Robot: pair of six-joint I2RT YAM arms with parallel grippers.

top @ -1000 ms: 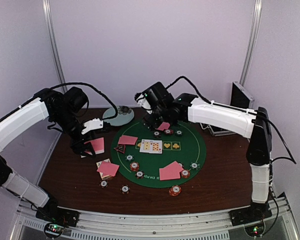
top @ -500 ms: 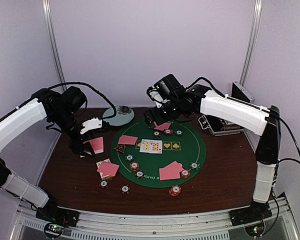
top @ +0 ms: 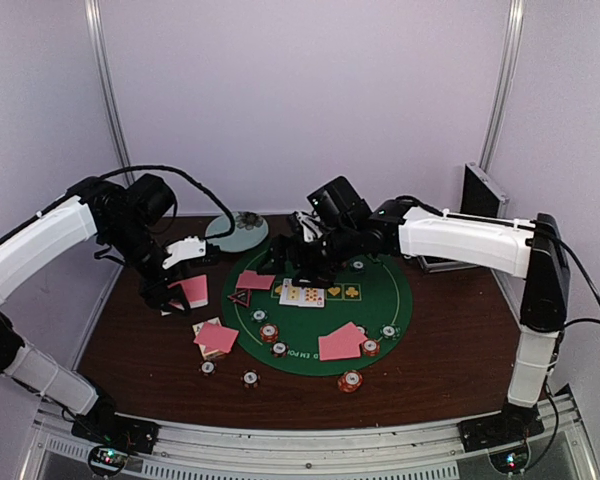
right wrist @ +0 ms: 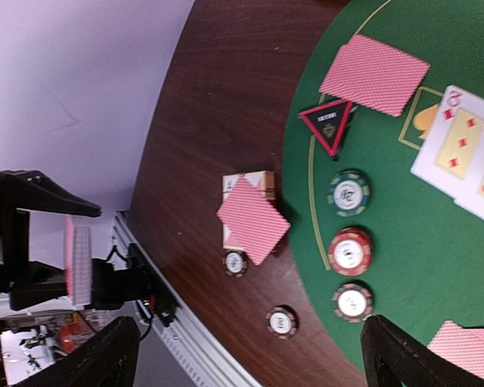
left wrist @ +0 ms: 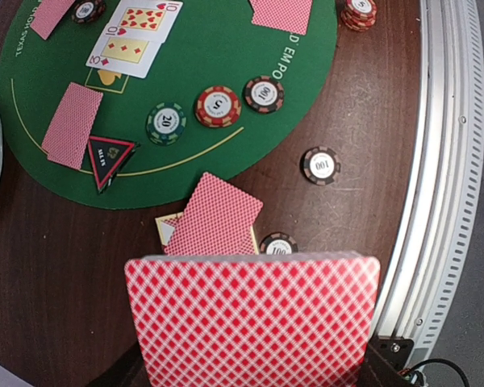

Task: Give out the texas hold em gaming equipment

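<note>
My left gripper [top: 172,290] hangs over the table's left side, shut on a deck of pink-backed playing cards [left wrist: 252,318] that hides its fingers. My right gripper [top: 302,262] hovers low over the back left of the green mat [top: 380,290], open with nothing between its fingers [right wrist: 97,359]. Below it lie a face-down card [right wrist: 373,74], the red-black triangle marker [right wrist: 329,125] and green [right wrist: 349,192], red [right wrist: 350,251] and dark chips [right wrist: 353,301]. Face-up cards [left wrist: 133,32] lie mid-mat. Another face-down card [left wrist: 218,218] rests on a card box off the mat, loose chips [left wrist: 320,164] nearby.
A pale blue-green plate [top: 238,232] sits at the back left beside the mat. A silver-and-black case [top: 477,195] stands open at the back right. More face-down cards [top: 340,342] and a red chip stack [top: 350,381] lie near the mat's front edge.
My right arm has swung from the back of the mat leftward and down over the mat's left half, still open. The left gripper and its deck have stayed put.
</note>
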